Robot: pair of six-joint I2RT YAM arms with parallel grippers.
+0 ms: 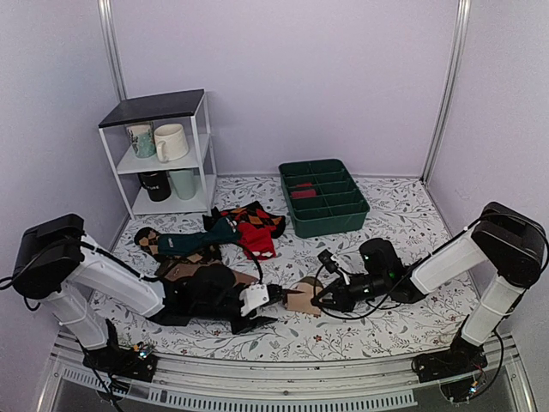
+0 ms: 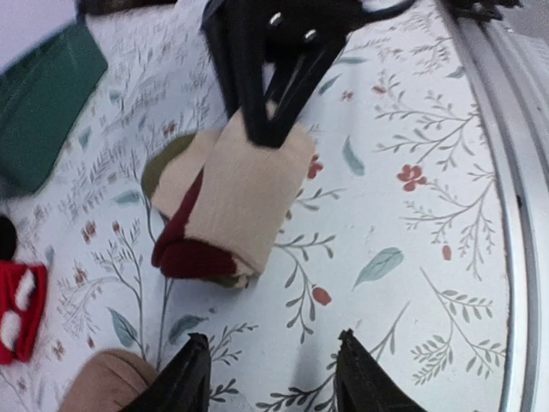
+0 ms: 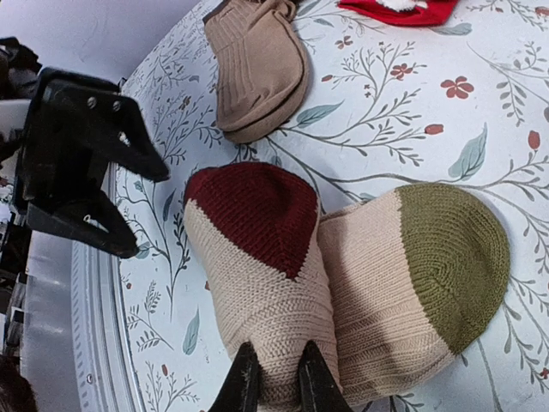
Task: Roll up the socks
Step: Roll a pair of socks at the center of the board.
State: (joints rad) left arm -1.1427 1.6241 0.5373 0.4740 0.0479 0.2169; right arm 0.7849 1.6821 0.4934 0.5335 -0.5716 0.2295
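**Left tool** (image 2: 273, 382): fingers spread wide with nothing between them, low over the desk (image 2: 429, 257) and just short of the socks (image 2: 236, 202). Judged to be standing by at the bundle's end, not gripping.

**Socks:** folded over into a loose beige bundle lying on the desk between the two tools. The maroon heel shows at the end facing the left tool, an olive patch on the back side.

**Right tool** (image 3: 276, 386): fingers nearly closed, pinching beige knit at the opposite end. Judged a holding grip that keeps the bundle from unfolding.

**Progress:** the socks are only folded over so far. Whether a cuff is tucked over cannot be confirmed.

**Beyond:** the brown sock (image 3: 257, 64) lies near the bundle but apart from it. The argyle socks (image 1: 257, 225) are further back, and the green tray (image 1: 324, 202) is behind those.
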